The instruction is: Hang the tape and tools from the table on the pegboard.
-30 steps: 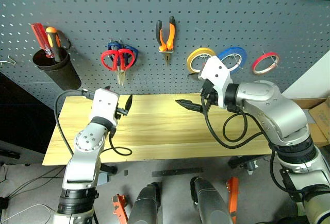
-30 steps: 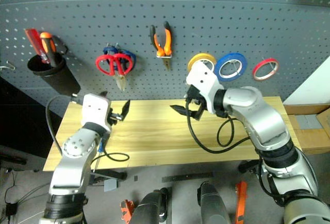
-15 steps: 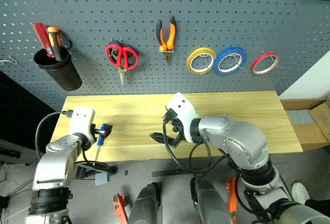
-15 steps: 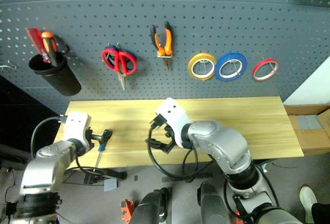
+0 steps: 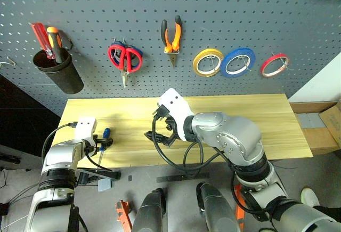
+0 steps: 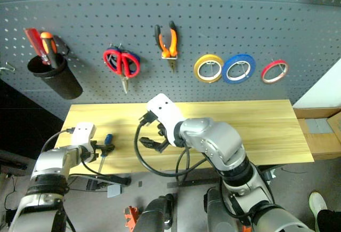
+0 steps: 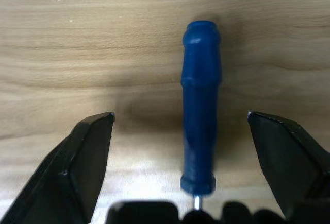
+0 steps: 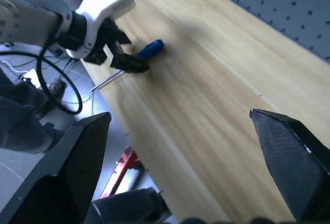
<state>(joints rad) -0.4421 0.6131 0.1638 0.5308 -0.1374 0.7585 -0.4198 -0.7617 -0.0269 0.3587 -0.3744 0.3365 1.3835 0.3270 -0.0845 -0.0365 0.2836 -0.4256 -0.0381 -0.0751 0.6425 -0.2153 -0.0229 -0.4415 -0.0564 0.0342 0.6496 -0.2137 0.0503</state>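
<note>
A slim blue-handled screwdriver (image 7: 201,105) lies near the left front edge of the wooden table (image 5: 240,120). My left gripper (image 7: 180,117) is low over it and open. Its fingers (image 7: 87,152) stand either side of the handle with a gap on both sides. My right gripper (image 5: 158,136) hangs open and empty over the table's middle front, pointing left toward the screwdriver (image 8: 149,49). On the pegboard (image 5: 240,13) hang the red-handled scissors (image 5: 125,58), the orange-and-black pliers (image 5: 170,34) and the thin red tape ring (image 5: 274,65).
A yellow roll (image 5: 208,62) and a blue roll (image 5: 238,63) hang left of the red ring. A black cup (image 5: 57,74) at the board's left holds a red and an orange screwdriver. Cardboard boxes (image 5: 322,128) sit past the table's right end.
Both arms came down from the pegboard. The left gripper dropped to the left front of the table and settled around the screwdriver handle. The right arm swung left and lower.
</note>
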